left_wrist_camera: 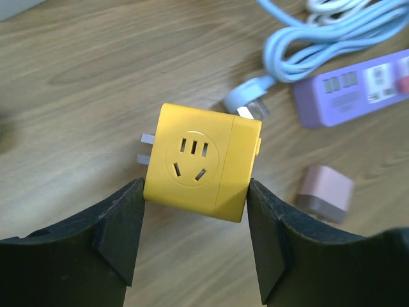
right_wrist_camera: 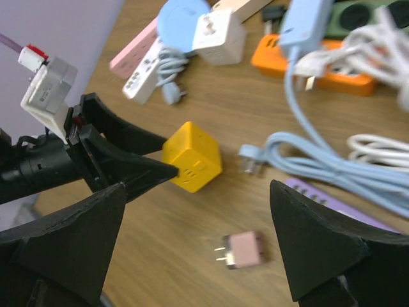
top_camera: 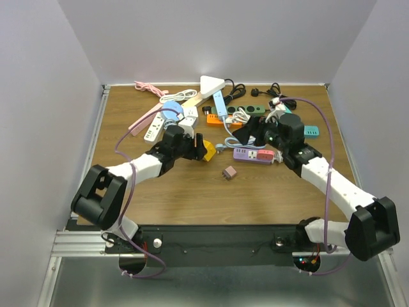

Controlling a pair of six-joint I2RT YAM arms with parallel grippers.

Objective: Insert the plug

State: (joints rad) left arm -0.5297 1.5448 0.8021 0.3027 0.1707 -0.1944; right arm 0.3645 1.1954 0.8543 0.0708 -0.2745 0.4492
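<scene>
Now the left jaws pinch the yellow cube socket (left_wrist_camera: 195, 166) by two opposite sides; the right jaws stand wide apart, holding nothing; the pink plug (right_wrist_camera: 245, 249) lies loose on the counter (top_camera: 192, 198) near that socket, below the right jaws.

Seen from above, the bare wood of the table (top_camera: 192, 198) lies open from 4 through 8 o'clock of the pink plug adapter (top_camera: 229, 173). A yellow cube socket (top_camera: 208, 151) blocks 10 o'clock and a purple power strip (top_camera: 253, 154) blocks 2 o'clock. Heaped power strips and cords (top_camera: 217, 105) wall off 12 o'clock.
</scene>
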